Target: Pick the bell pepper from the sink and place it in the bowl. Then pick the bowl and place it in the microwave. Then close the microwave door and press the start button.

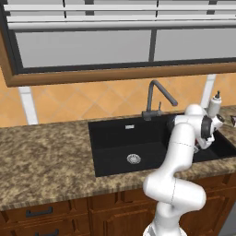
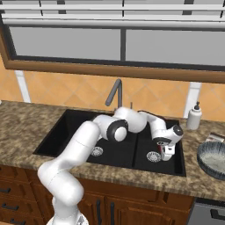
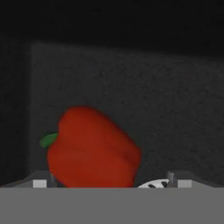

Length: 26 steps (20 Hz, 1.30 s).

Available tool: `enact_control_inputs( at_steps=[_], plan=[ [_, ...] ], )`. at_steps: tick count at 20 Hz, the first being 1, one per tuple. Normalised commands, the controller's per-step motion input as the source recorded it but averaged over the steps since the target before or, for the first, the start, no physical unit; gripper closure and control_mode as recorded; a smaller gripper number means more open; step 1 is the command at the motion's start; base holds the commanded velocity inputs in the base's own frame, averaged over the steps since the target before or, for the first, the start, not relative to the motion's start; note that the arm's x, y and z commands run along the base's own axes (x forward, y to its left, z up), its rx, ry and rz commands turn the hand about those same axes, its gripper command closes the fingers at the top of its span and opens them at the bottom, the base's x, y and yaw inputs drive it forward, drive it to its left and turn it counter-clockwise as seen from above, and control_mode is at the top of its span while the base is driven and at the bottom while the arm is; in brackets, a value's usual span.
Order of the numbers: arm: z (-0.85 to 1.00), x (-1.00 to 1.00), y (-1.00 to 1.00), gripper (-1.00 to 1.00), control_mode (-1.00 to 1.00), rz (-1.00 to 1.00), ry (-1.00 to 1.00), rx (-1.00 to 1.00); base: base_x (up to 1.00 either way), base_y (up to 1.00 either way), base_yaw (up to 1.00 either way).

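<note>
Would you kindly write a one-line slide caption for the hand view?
Open gripper low in the black sink, red bell pepper between its fingertips, silver drain beside.

soap bottle, granite counter, window

Left base view sits behind the white arm's left, looking forward and down across the speckled brown granite table at the black matte double-basin sink and dark grey angular faucet. Right base view does the same from the arm's right, and also catches the deep dark grey streaked bowl at its right edge. Both share the sink, faucet, tiled wall and window. Hand view is very close inside a basin, facing the glossy red bell pepper against the black sink floor, drain edge beside it.
</note>
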Motion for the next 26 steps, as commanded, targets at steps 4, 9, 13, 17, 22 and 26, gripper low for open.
enact_control_inputs(
  at_steps=[4, 9, 13, 17, 22, 26],
  plan=[
    [-0.06, 0.27, -0.17, -1.00, -1.00, 0.00, 0.00, 0.00, 0.00, 0.00, 0.00],
    [-0.16, 0.14, 0.05, 1.00, -1.00, 0.00, 0.00, -0.05, 0.00, 0.00, 0.00],
    [0.19, -0.24, 0.00, 1.00, -1.00, 0.02, 0.06, -0.08, 0.00, 0.00, 0.00],
    [0.73, -0.97, 0.00, 1.00, -1.00, 0.10, -0.02, -0.03, 0.00, 0.00, 0.00],
    [1.00, -0.99, 0.00, 1.00, -1.00, 0.13, 0.00, -0.12, 0.00, 0.00, 0.00],
    [1.00, -0.78, -0.02, 1.00, -1.00, 0.13, 0.00, -0.20, 0.00, 0.00, 0.00]
  ],
)
